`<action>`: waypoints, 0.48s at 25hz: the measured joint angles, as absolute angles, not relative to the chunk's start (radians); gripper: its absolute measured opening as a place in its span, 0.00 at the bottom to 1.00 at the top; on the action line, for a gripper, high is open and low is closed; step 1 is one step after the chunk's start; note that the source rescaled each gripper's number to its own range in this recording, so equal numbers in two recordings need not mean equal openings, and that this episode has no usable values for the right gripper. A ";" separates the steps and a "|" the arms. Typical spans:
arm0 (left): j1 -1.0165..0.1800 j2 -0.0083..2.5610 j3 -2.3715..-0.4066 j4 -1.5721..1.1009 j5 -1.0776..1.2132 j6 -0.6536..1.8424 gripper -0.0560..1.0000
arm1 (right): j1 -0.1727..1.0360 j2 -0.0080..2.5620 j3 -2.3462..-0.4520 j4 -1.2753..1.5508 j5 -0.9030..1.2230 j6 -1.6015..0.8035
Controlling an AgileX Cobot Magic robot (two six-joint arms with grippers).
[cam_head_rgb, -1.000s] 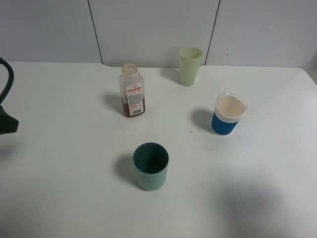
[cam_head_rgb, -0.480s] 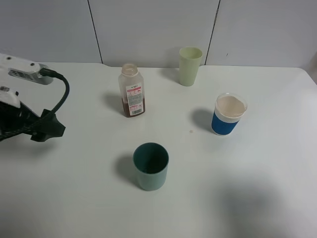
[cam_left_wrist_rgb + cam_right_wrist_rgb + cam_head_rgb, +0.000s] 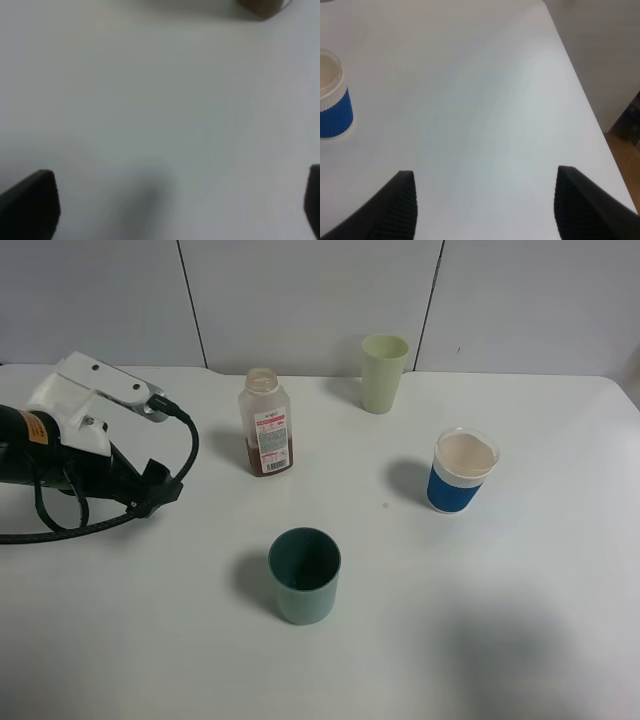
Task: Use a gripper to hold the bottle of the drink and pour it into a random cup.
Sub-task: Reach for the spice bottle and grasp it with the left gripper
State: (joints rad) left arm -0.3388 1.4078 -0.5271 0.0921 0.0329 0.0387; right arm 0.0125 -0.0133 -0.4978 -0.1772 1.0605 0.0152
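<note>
The bottle of the drink (image 3: 265,422) stands upright and capless on the white table, with dark brown liquid in its lower part. The teal-green cup (image 3: 304,575) stands in front of it, nearer the front edge. My left gripper (image 3: 140,445), black jaws below a white housing on a black arm, is left of the bottle and apart from it. In the left wrist view the left gripper (image 3: 172,200) has its jaws wide apart and empty, and the bottle's base (image 3: 262,6) shows at the picture's edge. My right gripper (image 3: 490,215) is open and empty; it is out of the exterior view.
A tall pale green cup (image 3: 383,372) stands at the back. A blue-and-white cup (image 3: 462,472) stands at the right and also shows in the right wrist view (image 3: 332,105). The table's right edge (image 3: 580,85) drops to the floor. A black cable (image 3: 60,530) loops from my left arm.
My left arm has come in from the left edge and moved right toward the bottle. The bottle and cups have not moved.
</note>
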 joint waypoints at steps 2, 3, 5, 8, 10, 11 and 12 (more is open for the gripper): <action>-0.339 1.441 -0.527 0.168 -0.016 -0.021 0.99 | 0.013 -0.013 -0.498 -0.177 1.060 0.015; -0.339 1.459 -0.527 0.203 -0.053 -0.059 0.99 | 0.013 -0.013 -0.498 -0.177 1.060 0.015; -0.339 1.492 -0.527 0.294 -0.124 -0.135 0.99 | 0.013 -0.013 -0.498 -0.177 1.060 0.015; -0.339 1.544 -0.527 0.429 -0.266 -0.262 0.99 | 0.013 -0.013 -0.498 -0.177 1.060 0.015; -0.339 1.581 -0.528 0.500 -0.381 -0.314 0.99 | 0.013 -0.013 -0.498 -0.177 1.060 0.015; -0.339 1.600 -0.528 0.526 -0.433 -0.329 0.99 | 0.013 -0.013 -0.498 -0.177 1.060 0.015; -0.339 1.617 -0.528 0.542 -0.471 -0.334 0.99 | 0.013 -0.013 -0.498 -0.177 1.060 0.015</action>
